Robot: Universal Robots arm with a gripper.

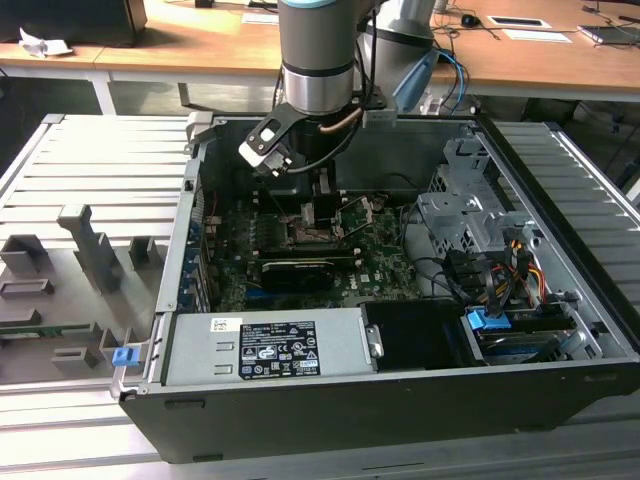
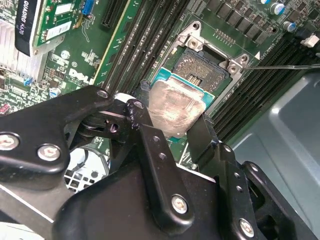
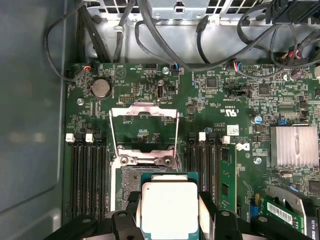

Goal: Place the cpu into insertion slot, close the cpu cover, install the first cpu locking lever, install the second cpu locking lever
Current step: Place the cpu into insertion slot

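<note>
My gripper (image 2: 175,120) is shut on the cpu (image 2: 172,106), a square chip with a silver-grey top, pinched at two opposite edges by the black fingers (image 2: 146,127). The cpu (image 3: 169,207) hangs just above the insertion slot (image 3: 130,181), covering part of it in both wired wrist views; the slot's dark pin field (image 2: 202,67) shows beyond the chip. The cpu cover (image 3: 143,111) is swung back, its silver frame lying over the green board. A thin locking lever (image 2: 285,65) sticks out beside the slot. In the exterior view the gripper (image 1: 318,205) reaches down into the computer case over the slot (image 1: 318,235).
Black memory slots (image 3: 87,175) flank the slot on both sides. A finned heatsink (image 3: 295,145), a graphics card (image 1: 300,272), bundled cables (image 3: 210,45) and a drive cage (image 1: 465,215) crowd the case. The power supply (image 1: 265,348) lies at the front, and the case wall (image 3: 30,100) stands close.
</note>
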